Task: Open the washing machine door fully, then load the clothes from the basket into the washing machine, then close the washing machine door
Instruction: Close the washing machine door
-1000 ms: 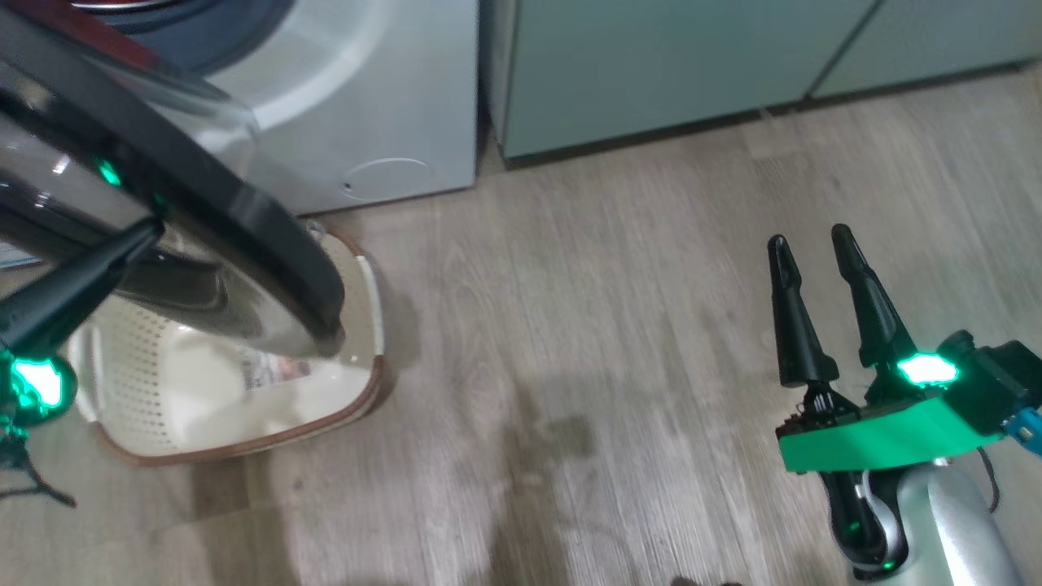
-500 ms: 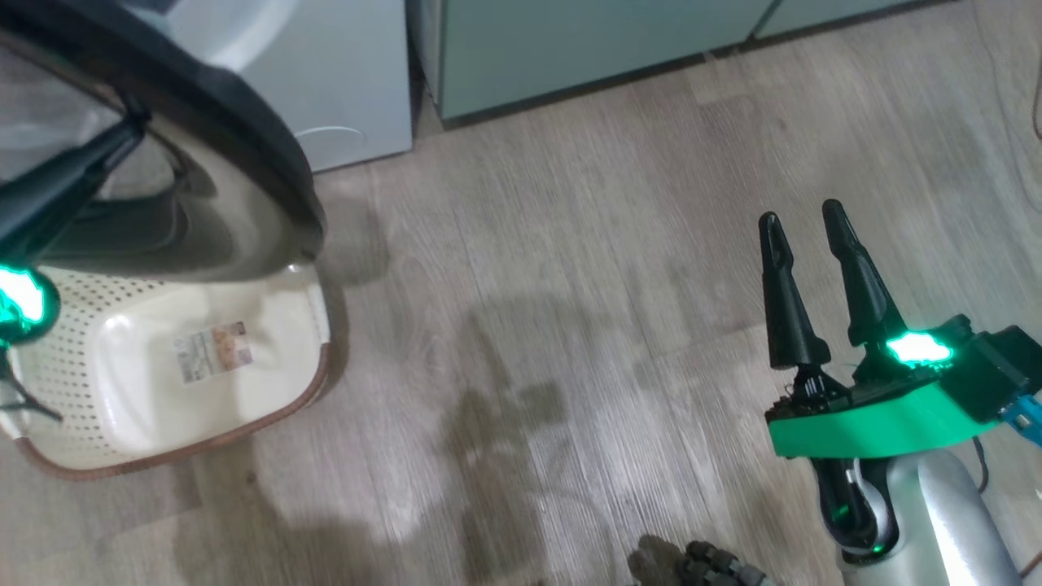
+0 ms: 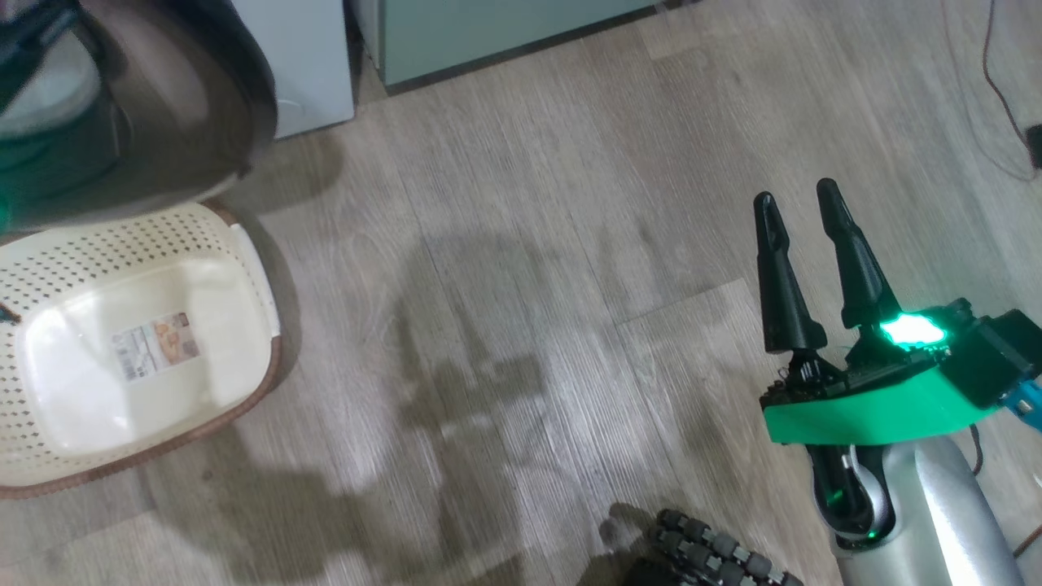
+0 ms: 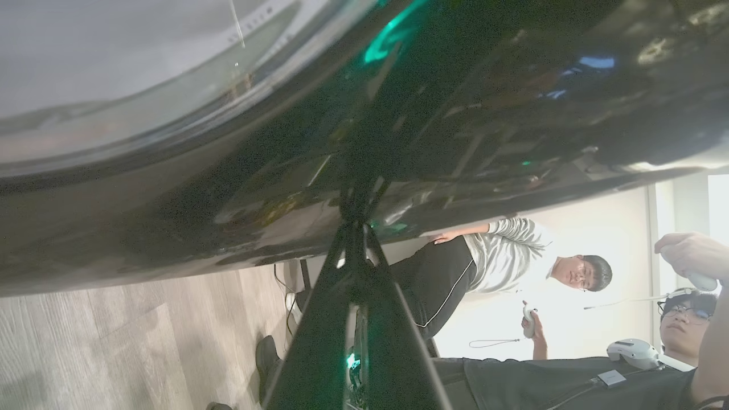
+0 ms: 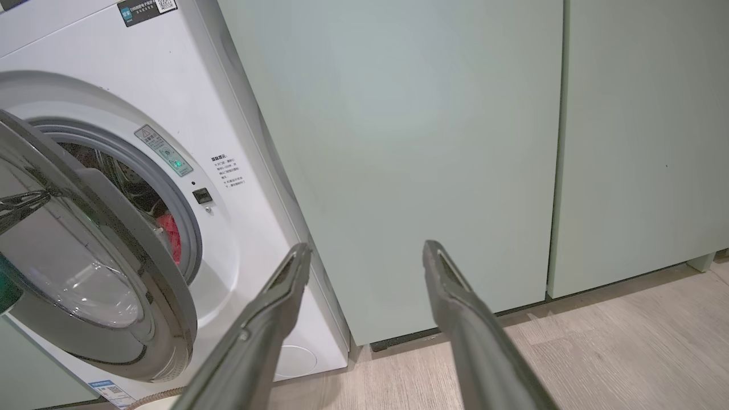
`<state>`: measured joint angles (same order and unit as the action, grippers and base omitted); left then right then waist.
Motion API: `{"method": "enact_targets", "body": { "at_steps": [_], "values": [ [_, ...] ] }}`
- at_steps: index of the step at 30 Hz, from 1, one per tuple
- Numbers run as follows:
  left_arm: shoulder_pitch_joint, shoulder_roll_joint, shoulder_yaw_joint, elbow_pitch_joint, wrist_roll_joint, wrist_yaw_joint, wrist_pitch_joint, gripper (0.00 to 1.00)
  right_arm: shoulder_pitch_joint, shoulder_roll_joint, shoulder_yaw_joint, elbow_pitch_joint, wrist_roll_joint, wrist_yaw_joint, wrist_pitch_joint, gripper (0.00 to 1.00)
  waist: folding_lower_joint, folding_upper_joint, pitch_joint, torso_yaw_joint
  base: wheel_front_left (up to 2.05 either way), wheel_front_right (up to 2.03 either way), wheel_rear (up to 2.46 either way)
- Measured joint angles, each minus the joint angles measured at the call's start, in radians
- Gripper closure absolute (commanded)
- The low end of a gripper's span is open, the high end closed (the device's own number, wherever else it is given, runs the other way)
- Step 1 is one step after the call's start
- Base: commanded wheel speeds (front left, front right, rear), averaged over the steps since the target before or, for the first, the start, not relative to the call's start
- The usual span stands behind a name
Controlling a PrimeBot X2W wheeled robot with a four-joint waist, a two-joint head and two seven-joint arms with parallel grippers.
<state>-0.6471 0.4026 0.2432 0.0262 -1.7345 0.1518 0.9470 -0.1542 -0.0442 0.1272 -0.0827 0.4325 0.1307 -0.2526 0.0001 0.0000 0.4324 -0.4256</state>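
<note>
The cream basket (image 3: 106, 244) stands on the floor at the left, with nothing in it but a label. Above it the washing machine door (image 3: 187, 106) hangs partly open on the white washing machine (image 3: 313, 65). My left gripper (image 4: 356, 225) is shut, its tips pressed against the door's glossy black rim (image 4: 455, 114). The right wrist view shows the door (image 5: 85, 273) ajar and the red clothes (image 5: 170, 236) inside the drum. My right gripper (image 3: 802, 199) hovers open over bare floor at the right, holding nothing, and in its own view the right gripper (image 5: 367, 246) faces the cabinets.
Pale green cabinets (image 5: 427, 142) stand right of the washer. A dark cable (image 3: 997, 89) lies on the wood floor at the far right. Two people (image 4: 512, 256) are behind me, one holding controllers. My base's tracked wheel (image 3: 708, 557) shows at the bottom.
The head camera has swung, so the whole picture shifted left and up. The door has moved back off the basket toward the washer, uncovering the basket. The right gripper has stayed open.
</note>
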Motion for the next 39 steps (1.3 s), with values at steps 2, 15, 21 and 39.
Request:
{"method": "enact_targets", "body": {
  "at_steps": [2, 15, 21, 39],
  "values": [
    [-0.026, 0.001, -0.001, 0.019, 0.003, 0.0, -0.009, 1.0, 0.0, 0.0, 0.0, -0.003, 0.0, 0.0, 0.0, 0.0, 0.0, 0.0, 0.008, -0.006, 0.0, 0.0, 0.0],
    [-0.096, 0.007, -0.011, 0.1, 0.027, -0.035, -0.023, 1.0, -0.021, 0.0, 0.002, -0.004, 0.01, 0.0, 0.0, 0.0, -0.0001, 0.0, 0.023, -0.009, 0.0, 0.0, 0.0],
    [-0.003, -0.032, 0.03, 0.064, -0.011, -0.08, -0.016, 1.0, -0.021, 0.0, -0.005, 0.012, 0.007, 0.0, 0.0, 0.0, -0.0001, 0.0, 0.002, 0.023, 0.0, 0.0, 0.0],
    [0.363, -0.329, 0.202, -0.042, -0.071, -0.24, -0.22, 0.0, -0.021, 0.0, -0.06, 0.085, -0.077, 0.0, 0.0, 0.0, -0.0002, 0.0, -0.071, 0.173, 0.0, 0.0, 0.0]
  ]
}}
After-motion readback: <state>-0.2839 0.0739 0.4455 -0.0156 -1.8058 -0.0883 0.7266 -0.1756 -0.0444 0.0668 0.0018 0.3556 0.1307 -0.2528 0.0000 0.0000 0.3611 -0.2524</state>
